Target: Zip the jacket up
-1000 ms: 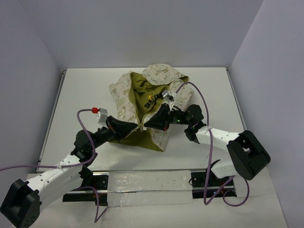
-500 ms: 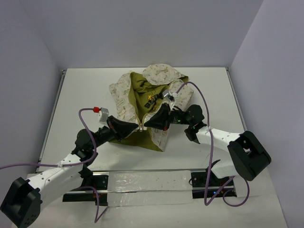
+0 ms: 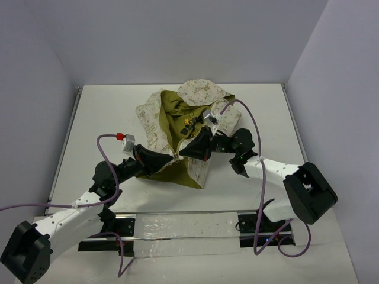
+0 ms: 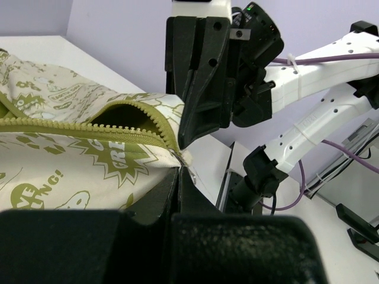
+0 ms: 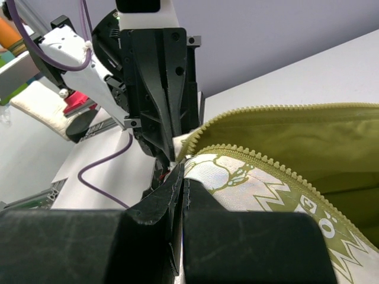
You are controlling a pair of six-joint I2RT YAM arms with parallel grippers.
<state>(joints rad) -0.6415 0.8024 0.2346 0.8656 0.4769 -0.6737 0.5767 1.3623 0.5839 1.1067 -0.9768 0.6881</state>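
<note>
The cream jacket (image 3: 195, 112) with olive motifs lies open at the table's middle back, its olive lining showing. My left gripper (image 3: 174, 156) is shut on the bottom corner of one front panel, by the olive zipper teeth (image 4: 89, 131). My right gripper (image 3: 182, 152) is shut on the bottom corner of the other panel (image 5: 237, 177). The two grippers meet tip to tip at the jacket's lower hem, lifting both corners. In the left wrist view the zipper bottom sits at my closed left gripper (image 4: 179, 168). In the right wrist view the cloth edge runs into my closed right gripper (image 5: 182, 177). A small metal slider shows between the gripper tips.
A grey wall rises behind the white table (image 3: 106, 112) and at both sides. A metal rail (image 3: 183, 225) with the arm bases runs along the near edge. Purple cables (image 3: 251, 127) loop over both arms.
Both grippers have crept slightly closer together at the hem. The jacket's lower corner has drawn in a little. Both stay shut on the cloth.
</note>
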